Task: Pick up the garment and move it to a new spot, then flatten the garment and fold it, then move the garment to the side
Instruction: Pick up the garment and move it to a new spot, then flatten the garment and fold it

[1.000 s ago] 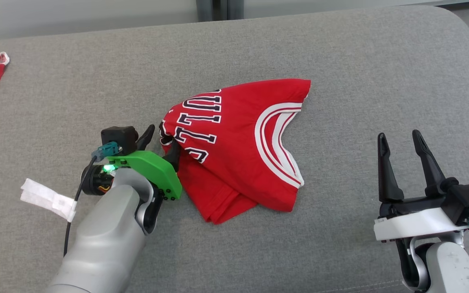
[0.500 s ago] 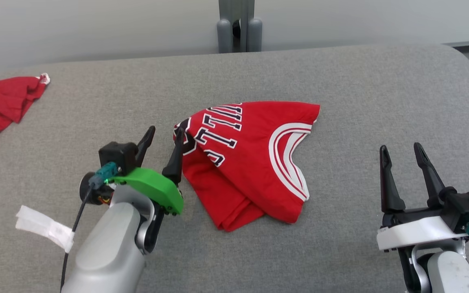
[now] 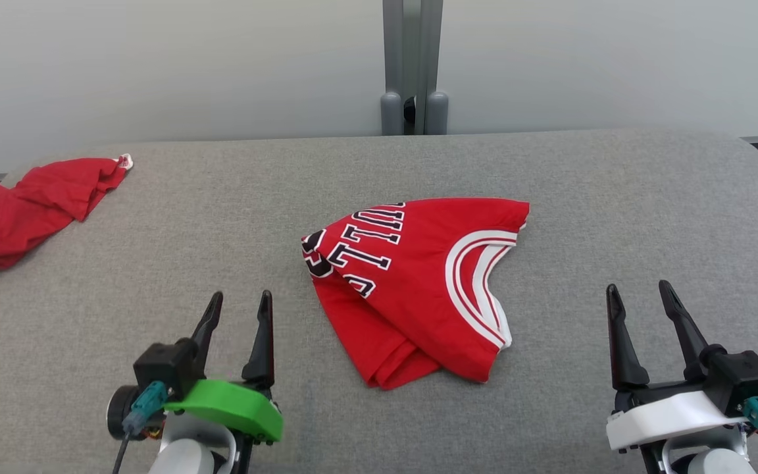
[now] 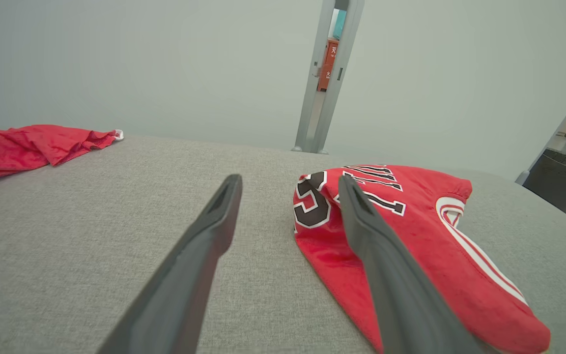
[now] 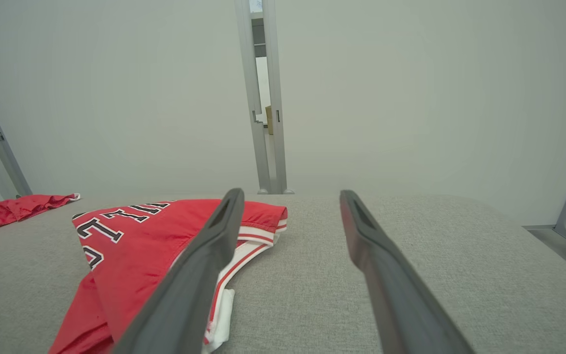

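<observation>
The garment [image 3: 412, 283] is a red jersey with white trim and dark lettering, folded into a rough wedge in the middle of the grey padded surface [image 3: 550, 178]. It also appears in the left wrist view as the garment [image 4: 410, 236] and in the right wrist view as the garment [image 5: 145, 236]. My left gripper [image 3: 239, 309] stands open at the lower left, a short way left of the jersey and apart from it. My right gripper [image 3: 639, 297] stands open at the lower right, well clear of the cloth. Nothing sits between either pair of fingers.
A second red cloth [image 3: 20, 210] lies crumpled at the surface's far left edge. Behind the surface stands a pale wall with a grey post [image 3: 412, 66] at its centre. A dark bin [image 4: 563, 177] stands beyond the right end in the left wrist view.
My left gripper has let go of the jersey's left edge and drawn back toward me, open. The jersey has settled flat. The head camera has tilted up, shifting the whole scene downward.
</observation>
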Controlling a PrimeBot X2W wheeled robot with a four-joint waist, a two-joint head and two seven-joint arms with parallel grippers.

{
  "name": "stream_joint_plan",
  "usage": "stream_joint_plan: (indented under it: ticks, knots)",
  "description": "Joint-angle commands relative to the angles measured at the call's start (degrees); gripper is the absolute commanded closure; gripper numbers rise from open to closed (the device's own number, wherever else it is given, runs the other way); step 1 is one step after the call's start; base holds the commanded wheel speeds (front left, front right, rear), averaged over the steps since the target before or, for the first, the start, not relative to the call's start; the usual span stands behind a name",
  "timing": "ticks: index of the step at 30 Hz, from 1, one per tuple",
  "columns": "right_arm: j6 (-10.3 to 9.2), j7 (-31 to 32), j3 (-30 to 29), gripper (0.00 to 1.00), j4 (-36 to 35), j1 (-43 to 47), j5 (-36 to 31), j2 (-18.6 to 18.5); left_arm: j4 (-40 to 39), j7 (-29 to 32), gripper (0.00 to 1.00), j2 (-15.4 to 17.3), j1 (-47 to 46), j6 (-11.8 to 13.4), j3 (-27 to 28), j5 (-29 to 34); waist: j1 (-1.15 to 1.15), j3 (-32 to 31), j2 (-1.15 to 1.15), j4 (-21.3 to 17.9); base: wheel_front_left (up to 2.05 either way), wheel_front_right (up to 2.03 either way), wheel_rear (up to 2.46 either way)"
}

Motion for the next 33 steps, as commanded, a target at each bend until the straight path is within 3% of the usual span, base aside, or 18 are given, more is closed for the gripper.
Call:
stream_joint_plan:
  ticks: [1, 14, 33]
  knots:
    - [-0.02, -0.18, 0.13, 0.00, 0.12, 0.88, 0.26, -0.15, -1.48, -0.02, 0.00, -0.28, 2.28, 0.64, 1.25, 0.65, 0.00, -0.43, 0.00, 0.25, 0.00, 0.00, 0.00]
    - [-0.02, -0.18, 0.72, 0.00, 0.93, 2.12, 2.06, -0.15, -8.89, -0.02, 0.00, -1.73, 11.10, 1.21, 6.59, 4.81, 0.00, -0.92, 0.00, 0.31, 0.00, 0.00, 0.00]
    - [-0.02, -0.18, 0.68, 0.00, 2.63, 1.48, 1.79, -0.15, -8.63, -0.02, 0.00, -2.72, 12.00, -0.43, 8.86, 5.98, 0.00, -0.63, 0.00, 0.64, 0.00, 0.00, 0.00]
